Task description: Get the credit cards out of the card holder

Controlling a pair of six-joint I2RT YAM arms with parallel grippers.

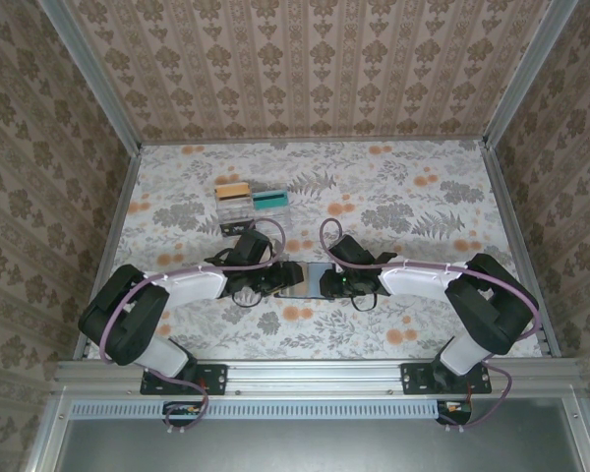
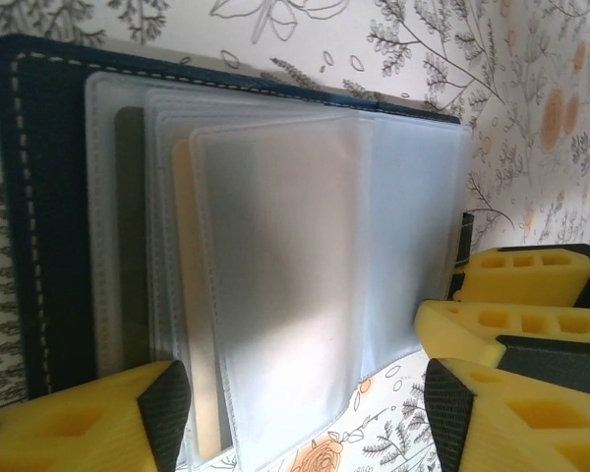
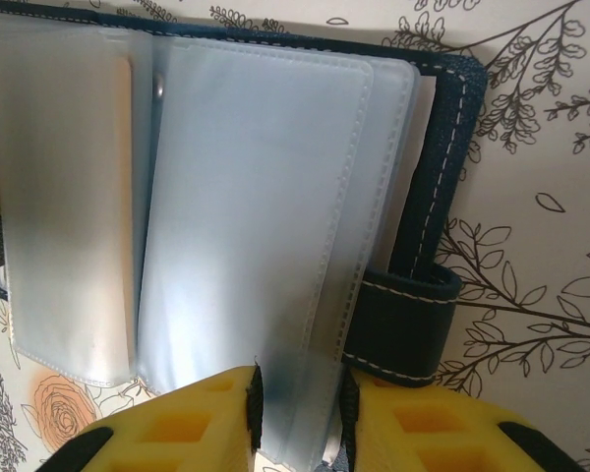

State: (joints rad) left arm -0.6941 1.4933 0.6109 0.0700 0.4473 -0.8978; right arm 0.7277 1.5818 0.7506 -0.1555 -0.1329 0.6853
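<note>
Cream floral bench [image 1: 423,197]: carries the lot.
Card holder [image 1: 305,278]: navy, lying open mid-bench between both arms.
Clear tray [image 1: 238,218]: 11 o'clock of the holder, tan card [image 1: 233,189] and teal card [image 1: 270,199] inside.
Left gripper [image 2: 305,423]: spread wide around the sleeves [image 2: 275,275], holding nothing.
Right gripper [image 3: 297,413]: part open over the card holder's sleeves.
Cards left: pocketed tan card [image 2: 192,295] plus a dark card [image 2: 130,246], so I'd guess partway done.

Top cam overhead from near side, looks down, wrist cams v close, both on card holder [image 2: 39,246]
</note>
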